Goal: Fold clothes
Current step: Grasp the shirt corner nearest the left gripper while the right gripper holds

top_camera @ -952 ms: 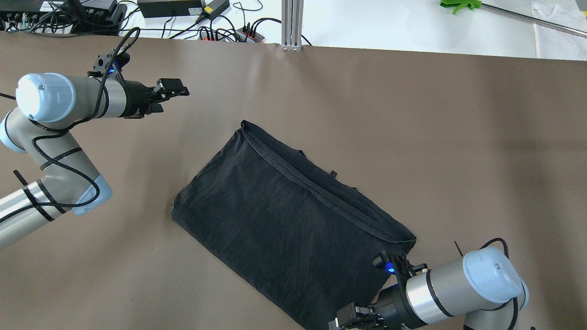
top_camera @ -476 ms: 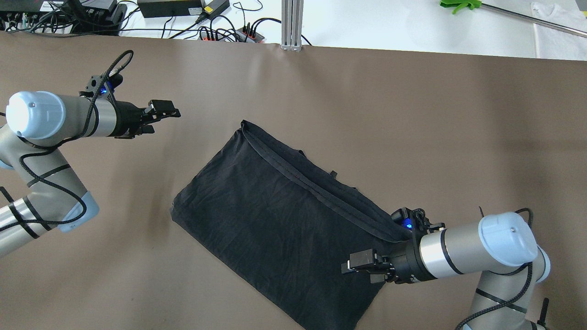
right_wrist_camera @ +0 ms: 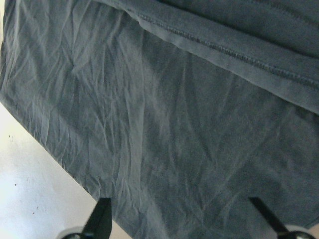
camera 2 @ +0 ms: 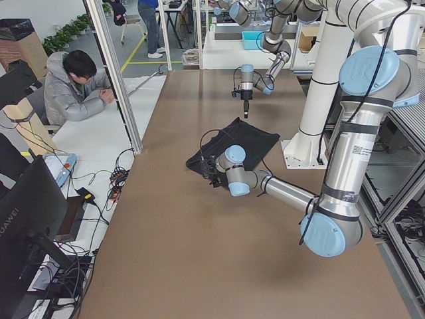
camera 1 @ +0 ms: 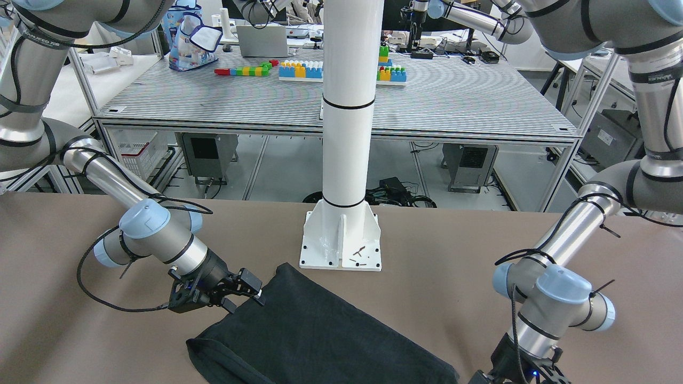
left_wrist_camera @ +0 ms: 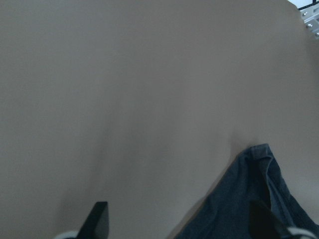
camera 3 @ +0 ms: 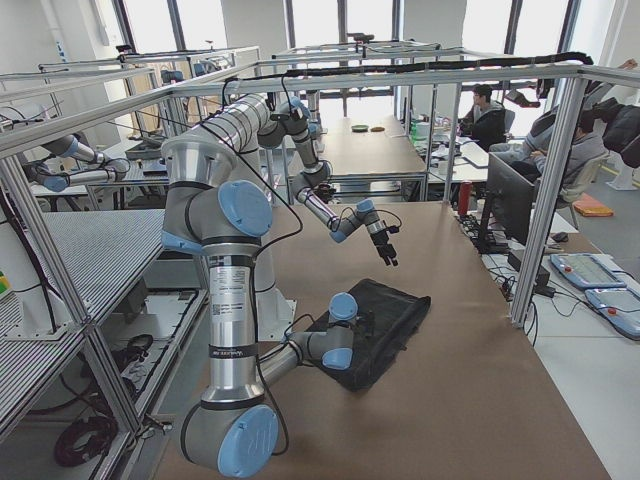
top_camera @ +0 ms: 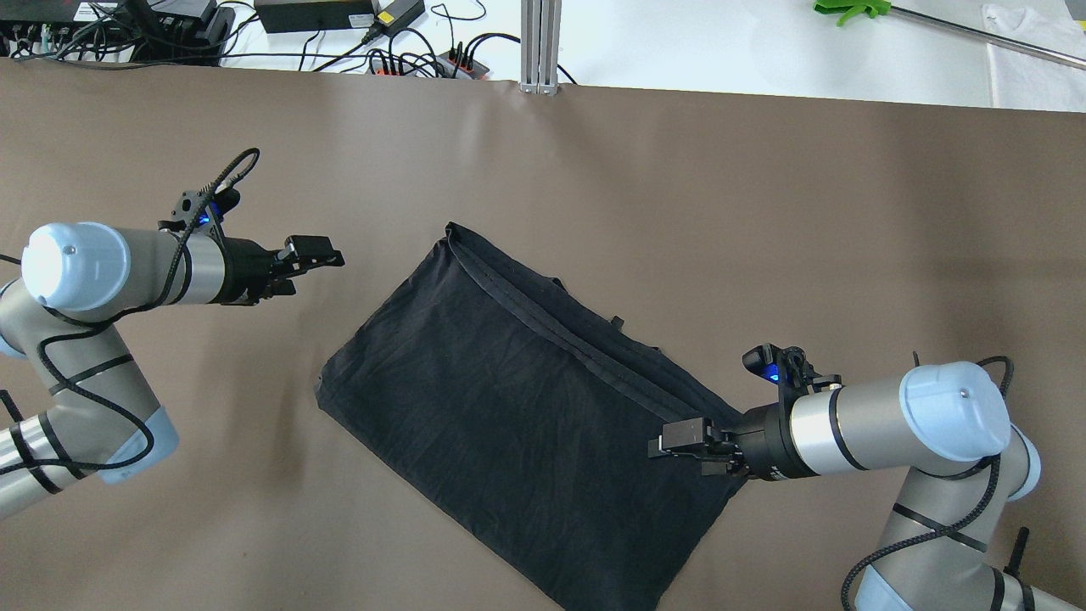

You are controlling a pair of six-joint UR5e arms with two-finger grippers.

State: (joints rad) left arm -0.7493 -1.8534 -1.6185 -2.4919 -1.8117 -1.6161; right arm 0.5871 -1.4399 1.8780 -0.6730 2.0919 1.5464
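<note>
surface point(top_camera: 764, 212): brown, wide | garment point(top_camera: 509, 399): black, flat and slantwise mid-surface, hemmed band along its far edge | right hand point(top_camera: 679, 441): fingers apart, over the garment's right end | left hand point(top_camera: 318, 253): fingers apart, over bare surface near the garment's far-left corner

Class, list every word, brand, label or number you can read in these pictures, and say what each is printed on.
"HUAWEI": on the back of the black monitor, in the exterior left view.
Printed label on the left arm: too small to read.
Printed label on the right arm: too small to read.
Black garment: no text visible on it.
</note>
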